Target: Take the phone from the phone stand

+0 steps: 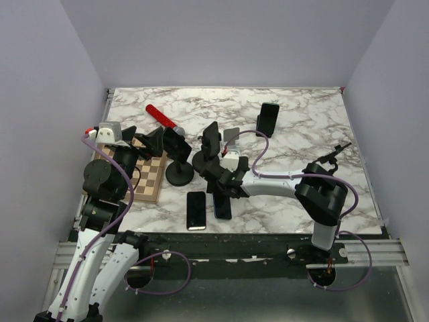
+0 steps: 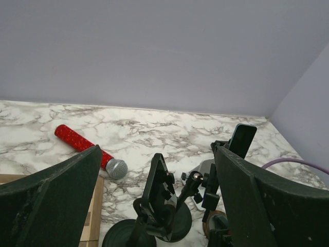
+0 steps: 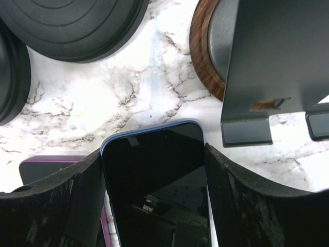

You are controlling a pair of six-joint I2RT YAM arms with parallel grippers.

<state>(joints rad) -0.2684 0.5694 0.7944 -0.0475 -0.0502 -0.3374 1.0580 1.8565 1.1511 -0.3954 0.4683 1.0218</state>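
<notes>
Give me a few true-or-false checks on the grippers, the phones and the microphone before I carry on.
1. The left gripper is open and empty. True.
2. The microphone has a blue handle. False: the handle is red.
3. The right gripper has a blue-edged phone between its fingers. True.
4. No phone lies flat on the table. False: a dark phone lies flat near the front edge.
5. The chessboard is on the table's right side. False: it is on the left side.
</notes>
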